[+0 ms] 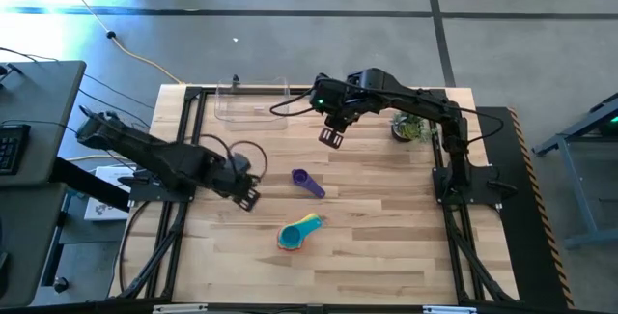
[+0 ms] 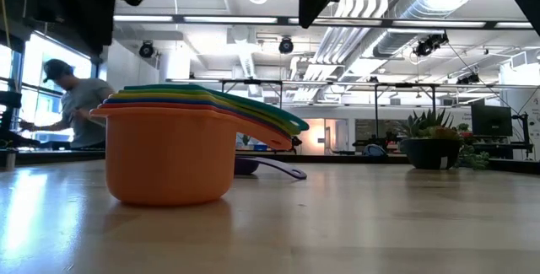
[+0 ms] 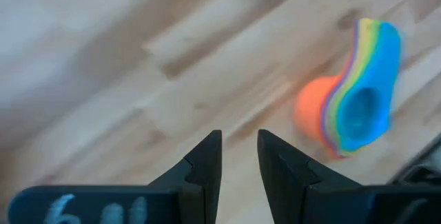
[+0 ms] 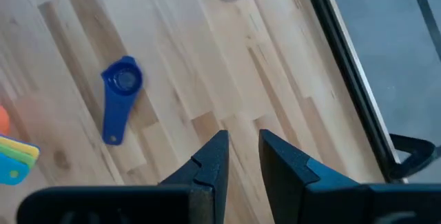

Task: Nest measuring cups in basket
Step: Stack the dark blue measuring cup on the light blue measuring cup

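A nested stack of measuring cups point(image 1: 299, 232), orange outermost and blue innermost, stands upright on its base near the table's middle front; it also fills the low view point(image 2: 169, 152) and shows in the left wrist view point(image 3: 351, 107). A single purple cup point(image 1: 309, 183) point(image 4: 118, 96) lies on the table just beyond the stack. The clear basket point(image 1: 253, 99) sits at the far edge. My left gripper point(image 1: 249, 198) point(image 3: 239, 145) hovers left of the stack, open and empty. My right gripper point(image 1: 331, 137) point(image 4: 241, 145) hangs above the table between basket and purple cup, partly open and empty.
A small potted plant point(image 1: 410, 128) stands at the far right, close to the right arm. A black cable loop point(image 1: 246, 152) lies by the left arm. Bare wood stretches along the near side and to the right of the stack.
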